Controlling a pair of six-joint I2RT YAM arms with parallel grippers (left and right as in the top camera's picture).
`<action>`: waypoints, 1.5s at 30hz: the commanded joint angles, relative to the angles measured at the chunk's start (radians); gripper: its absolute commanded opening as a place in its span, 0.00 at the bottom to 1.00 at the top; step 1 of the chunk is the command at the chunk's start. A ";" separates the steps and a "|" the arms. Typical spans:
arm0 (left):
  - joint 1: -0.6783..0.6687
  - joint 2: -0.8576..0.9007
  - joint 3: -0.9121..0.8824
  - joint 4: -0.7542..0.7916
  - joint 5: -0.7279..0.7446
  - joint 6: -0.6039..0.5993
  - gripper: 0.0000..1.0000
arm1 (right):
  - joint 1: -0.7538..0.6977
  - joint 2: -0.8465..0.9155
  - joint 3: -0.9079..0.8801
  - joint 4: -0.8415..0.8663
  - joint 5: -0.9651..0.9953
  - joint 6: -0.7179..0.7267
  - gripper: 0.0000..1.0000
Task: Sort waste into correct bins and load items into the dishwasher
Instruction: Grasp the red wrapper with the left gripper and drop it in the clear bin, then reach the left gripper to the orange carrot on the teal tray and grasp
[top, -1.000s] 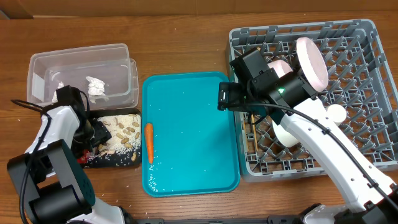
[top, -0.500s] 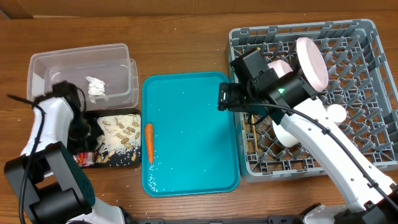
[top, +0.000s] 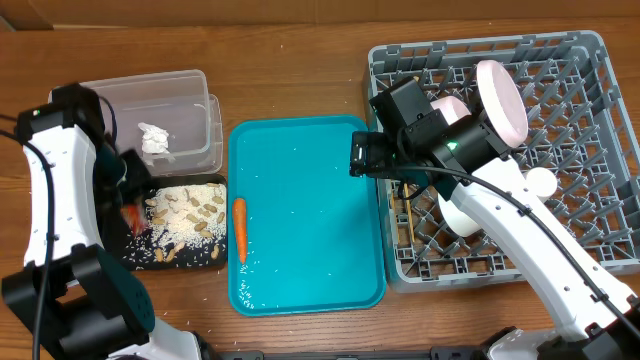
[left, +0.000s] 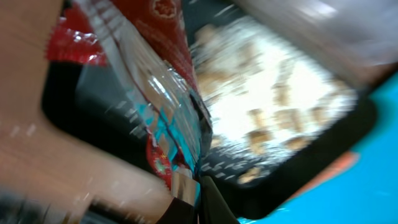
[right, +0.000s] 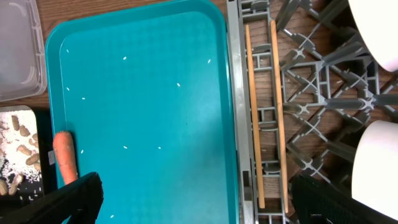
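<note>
We see our left claw (left: 191, 190) clamped on the red wrapper (left: 163, 93), which hangs lengthwise away from it above the black food tray (top: 140, 258), the clear bin (top: 185, 110) lying toward twelve o'clock, nearest this arm.

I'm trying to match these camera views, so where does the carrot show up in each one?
Overhead: carrot lies along the teal tray's left edge.
Left wrist: blurred orange streak at lower right, likely the carrot, beside the tray's corner.
Right wrist: carrot at lower left, on the tray.
Shared landmark: the teal tray.
</note>
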 joint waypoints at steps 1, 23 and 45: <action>-0.020 -0.091 0.095 0.056 0.197 0.074 0.04 | 0.003 -0.006 0.006 0.007 -0.002 -0.012 1.00; -0.219 -0.142 0.148 0.174 0.224 0.212 0.77 | 0.003 -0.006 0.006 -0.006 -0.001 -0.012 1.00; -0.566 -0.055 -0.434 0.360 0.086 -0.154 0.56 | 0.003 -0.006 0.006 -0.025 -0.002 -0.012 1.00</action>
